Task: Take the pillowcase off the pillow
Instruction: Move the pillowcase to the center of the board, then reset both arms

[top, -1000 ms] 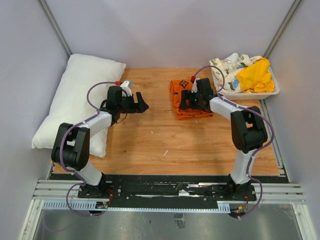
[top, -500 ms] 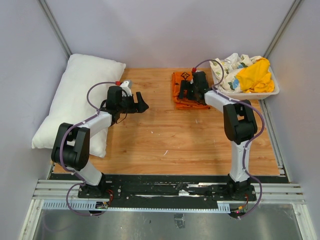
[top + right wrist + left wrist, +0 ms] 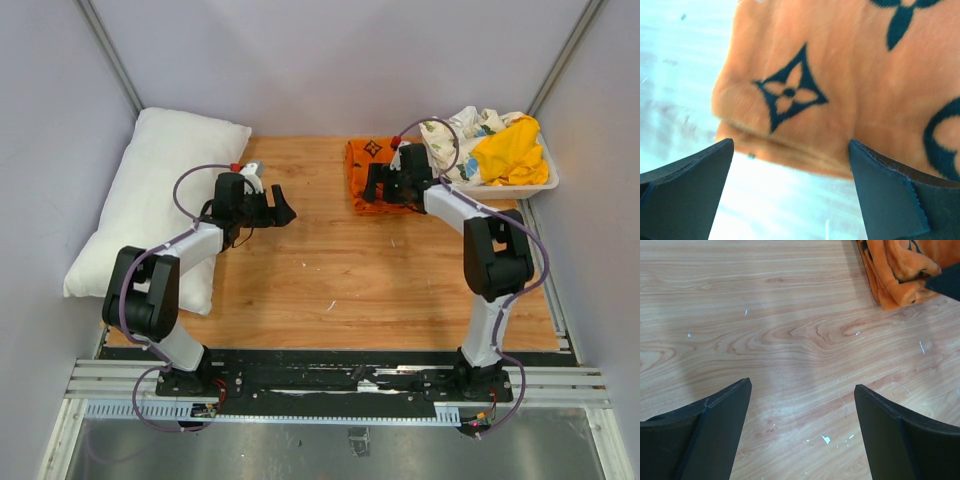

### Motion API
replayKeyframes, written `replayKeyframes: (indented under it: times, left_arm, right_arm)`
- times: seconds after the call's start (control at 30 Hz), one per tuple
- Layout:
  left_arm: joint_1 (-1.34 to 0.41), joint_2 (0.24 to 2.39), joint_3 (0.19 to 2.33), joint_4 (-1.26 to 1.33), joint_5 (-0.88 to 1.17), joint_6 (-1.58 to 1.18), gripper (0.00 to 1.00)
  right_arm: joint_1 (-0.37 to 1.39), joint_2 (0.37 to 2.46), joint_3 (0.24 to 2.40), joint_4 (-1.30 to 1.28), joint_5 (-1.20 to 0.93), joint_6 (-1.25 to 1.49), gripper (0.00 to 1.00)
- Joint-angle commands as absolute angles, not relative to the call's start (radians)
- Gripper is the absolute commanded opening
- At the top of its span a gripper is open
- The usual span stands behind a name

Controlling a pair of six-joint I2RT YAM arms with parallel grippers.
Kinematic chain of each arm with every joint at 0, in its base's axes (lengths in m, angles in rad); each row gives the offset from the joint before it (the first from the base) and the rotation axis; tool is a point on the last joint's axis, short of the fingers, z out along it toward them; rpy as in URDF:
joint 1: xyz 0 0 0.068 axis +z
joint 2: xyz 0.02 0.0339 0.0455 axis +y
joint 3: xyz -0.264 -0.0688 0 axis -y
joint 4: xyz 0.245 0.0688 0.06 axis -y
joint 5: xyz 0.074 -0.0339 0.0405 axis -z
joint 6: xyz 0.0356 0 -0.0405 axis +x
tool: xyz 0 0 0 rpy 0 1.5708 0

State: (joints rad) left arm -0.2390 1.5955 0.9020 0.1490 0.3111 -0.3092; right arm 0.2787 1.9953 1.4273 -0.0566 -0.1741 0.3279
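A white tray [image 3: 510, 187] is sitting at the table's [image 3: 330, 260] far right corner, holding a yellow cloth [image 3: 510, 150] bunched over a floral-print cloth [image 3: 455, 135]. The orange pillowcase [image 3: 362, 158] is lying folded just left of it, its right part hiding under the right gripper [image 3: 378, 188], whose jaws are standing wide apart. The left gripper [image 3: 802, 390] is hanging spread over bare wood. The pillow [image 3: 160, 190] is resting uncovered along the left wall, its near end hiding behind the left arm.

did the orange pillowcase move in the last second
Yes. The pillowcase has slid toward the far edge of the table, ending level with the white bin.
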Motion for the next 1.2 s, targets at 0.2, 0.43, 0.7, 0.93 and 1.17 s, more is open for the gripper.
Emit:
replayKeyframes:
  times: [0.2, 0.43, 0.7, 0.93, 1.17]
  left_arm:
    - [-0.242, 1.434, 0.973, 0.119, 0.326, -0.332, 0.89]
    - [-0.241, 1.254, 0.986, 0.033, 0.258, -0.319, 0.98]
    - [-0.168, 1.075, 1.061, -0.146, 0.143, -0.374, 0.99]
    - [-0.11, 1.002, 1.04, -0.165, 0.187, -0.407, 0.99]
    - [-0.103, 1.043, 1.047, -0.125, 0.197, -0.398, 0.99]
  right_arm:
    - [0.27, 1.602, 1.279, -0.114, -0.368, 0.221, 0.98]
    - [0.268, 1.39, 1.15, -0.046, -0.369, 0.343, 0.98]
    - [0.263, 1.113, 0.888, -0.071, -0.284, 0.37, 0.98]
    - [0.262, 0.896, 0.762, -0.121, -0.201, 0.392, 0.98]
    - [0.262, 0.877, 0.765, -0.144, -0.175, 0.363, 0.98]
